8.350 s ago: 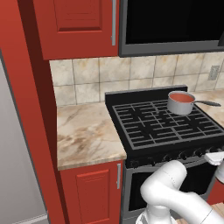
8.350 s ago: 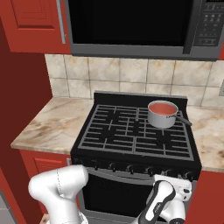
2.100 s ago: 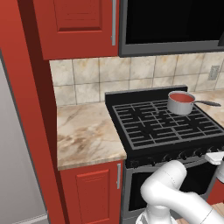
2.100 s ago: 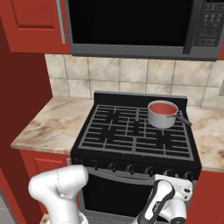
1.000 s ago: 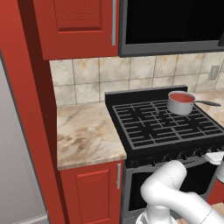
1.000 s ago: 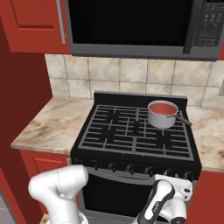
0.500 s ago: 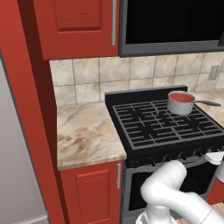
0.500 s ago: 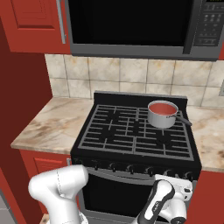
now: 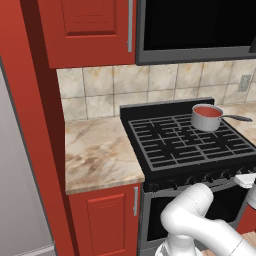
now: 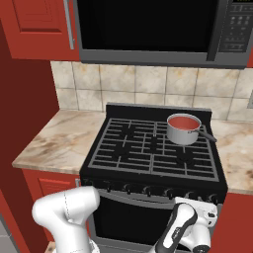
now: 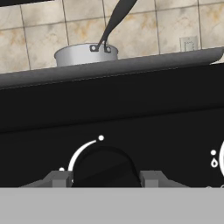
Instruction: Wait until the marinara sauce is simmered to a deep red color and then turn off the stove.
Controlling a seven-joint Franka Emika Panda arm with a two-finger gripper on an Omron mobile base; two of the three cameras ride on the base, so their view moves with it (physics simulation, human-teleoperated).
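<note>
Gripper at stove front, fingers clamped on a knob.

Gripper [image 11: 105, 178] sat low against the stove [image 10: 153, 148] panel, its two fingers [image 11: 59, 178] pressed to either side of a dark round knob [image 11: 105, 168]. Above and beyond it, the saucepan [image 11: 86, 54] stood on the grates, sauce [image 10: 183, 121] inside red, handle angled toward the gripper.

A brushed grey metal saucepan [image 10: 184, 129] holds smooth, glossy marinara sauce [image 10: 183, 121] at the back right corner of the matt black stove [image 10: 148, 148], whose grates look like dull cast iron. Polished, veined marble-look counters [image 9: 97, 156] flank it, under satin red wood cabinets [image 9: 90, 30] and pale stone-look tiles [image 10: 148, 81].
</note>
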